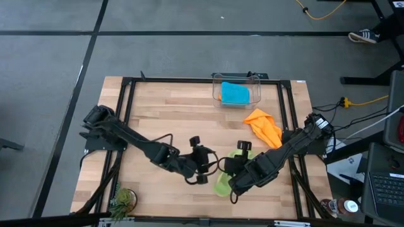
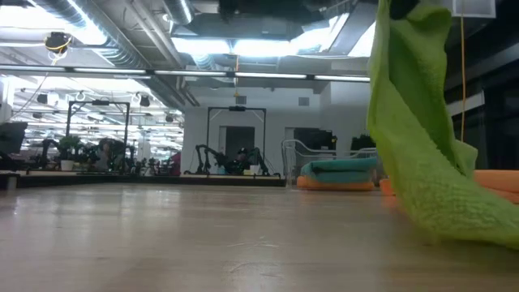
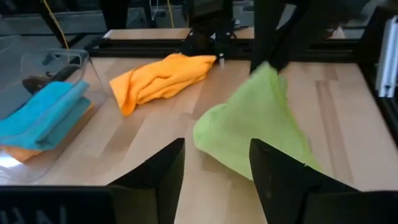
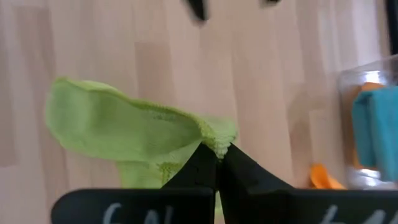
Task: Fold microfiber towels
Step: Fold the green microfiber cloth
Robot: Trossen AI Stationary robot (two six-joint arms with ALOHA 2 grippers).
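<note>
Lime green towel (image 4: 130,127) pinched by its edge in right gripper (image 4: 217,155)

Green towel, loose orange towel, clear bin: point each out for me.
green towel (image 3: 255,124), left wrist view, middle of the lifted cloth
loose orange towel (image 3: 158,78), left wrist view, centre of the crumpled heap
clear bin (image 1: 255,85), high view, its right wall

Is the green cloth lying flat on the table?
No. The green cloth hangs lifted by one edge, pinched in the shut right claw, its lower end trailing on the table.
</note>
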